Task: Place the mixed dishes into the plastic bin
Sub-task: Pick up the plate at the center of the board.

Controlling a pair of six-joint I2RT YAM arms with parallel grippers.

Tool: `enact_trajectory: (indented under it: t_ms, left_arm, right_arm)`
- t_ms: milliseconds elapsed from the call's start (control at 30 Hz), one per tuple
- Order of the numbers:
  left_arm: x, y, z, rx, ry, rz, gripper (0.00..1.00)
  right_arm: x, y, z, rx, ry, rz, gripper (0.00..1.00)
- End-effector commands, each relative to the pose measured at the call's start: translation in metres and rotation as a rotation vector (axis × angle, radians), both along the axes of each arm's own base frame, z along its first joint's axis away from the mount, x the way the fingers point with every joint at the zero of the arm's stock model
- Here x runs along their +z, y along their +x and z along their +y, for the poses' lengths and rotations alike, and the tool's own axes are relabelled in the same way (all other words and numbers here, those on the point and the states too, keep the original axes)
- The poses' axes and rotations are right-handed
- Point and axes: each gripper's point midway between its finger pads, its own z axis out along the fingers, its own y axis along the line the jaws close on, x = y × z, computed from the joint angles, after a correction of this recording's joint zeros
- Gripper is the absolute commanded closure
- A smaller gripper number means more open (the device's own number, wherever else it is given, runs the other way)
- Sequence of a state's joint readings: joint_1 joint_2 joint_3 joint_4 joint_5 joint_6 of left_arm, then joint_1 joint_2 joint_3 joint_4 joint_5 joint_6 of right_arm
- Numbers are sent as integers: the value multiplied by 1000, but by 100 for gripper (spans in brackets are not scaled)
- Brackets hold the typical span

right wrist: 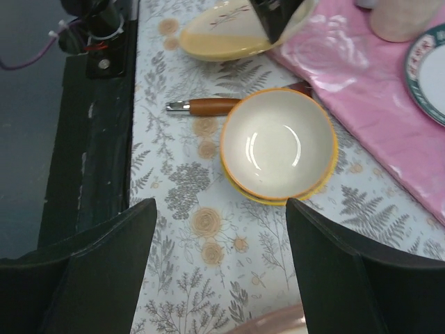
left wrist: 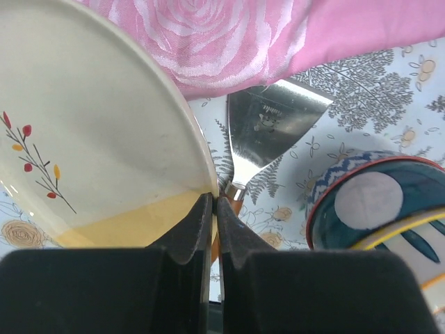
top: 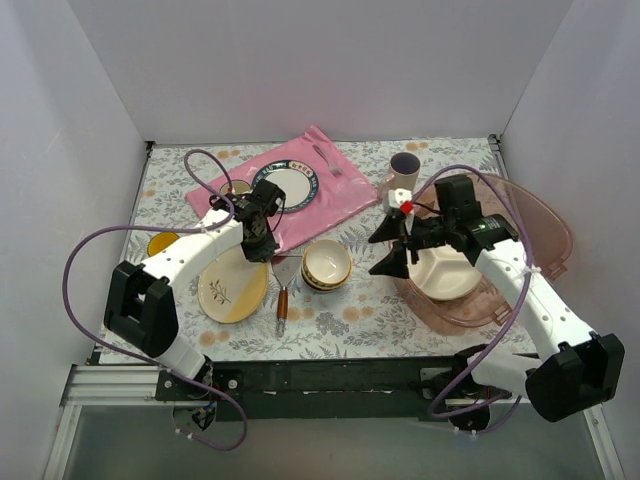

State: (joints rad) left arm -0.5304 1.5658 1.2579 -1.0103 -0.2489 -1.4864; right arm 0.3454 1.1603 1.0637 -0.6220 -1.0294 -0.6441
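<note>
My left gripper (top: pixel 264 243) (left wrist: pixel 214 198) is shut on the rim of a cream plate (top: pixel 232 287) (left wrist: pixel 90 125) with a red sprig, which tilts up at the gripped edge. My right gripper (top: pixel 390 250) (right wrist: pixel 221 205) is open and empty over the left rim of the plastic bin (top: pixel 545 225) (right wrist: pixel 278 323). A cream divided plate (top: pixel 445 272) lies in the bin. Stacked small bowls (top: pixel 327 265) (right wrist: pixel 278 142) (left wrist: pixel 379 202) stand between the grippers. A pinkish mug (top: pixel 404 172) stands at the back. A yellow mug (top: pixel 162 243) is at the left.
A pink mat (top: pixel 330 195) (left wrist: pixel 208 35) (right wrist: pixel 361 62) carries a blue-rimmed white plate (top: pixel 285 187) (right wrist: pixel 427 69) and a fork (top: pixel 325 160). A wooden-handled metal server (top: pixel 282 287) (left wrist: pixel 274 129) (right wrist: pixel 208 106) lies between plate and bowls. White walls enclose the table.
</note>
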Motion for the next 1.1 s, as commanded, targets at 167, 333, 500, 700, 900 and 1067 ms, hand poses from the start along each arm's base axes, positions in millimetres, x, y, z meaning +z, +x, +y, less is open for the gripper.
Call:
enact_trajectory:
  t_ms: [167,333,500,700,900,1067]
  left_arm:
    - [55,8,-5,49,-144,-186,100]
    - [58,9,1,75,-165,-212,100]
    - [63,9,11,102,-195,-241,100]
    - [67,9,22,129,-220,-264,100]
    - [69,9,24,133,-243,-272,100]
    - [71,10,25,141,-262,-282,100]
  right_arm:
    - [24,-37,91,245,1,-7,18]
    - [27,-25,141,150,24,164,18]
    - [3,-1,175,-27,-28,293,20]
    - [-33,20,200,-202,-99,436,22]
    - [-44,26,221,-197,-84,519,22]
    - [-57,24,242,-161,-87,590,21]
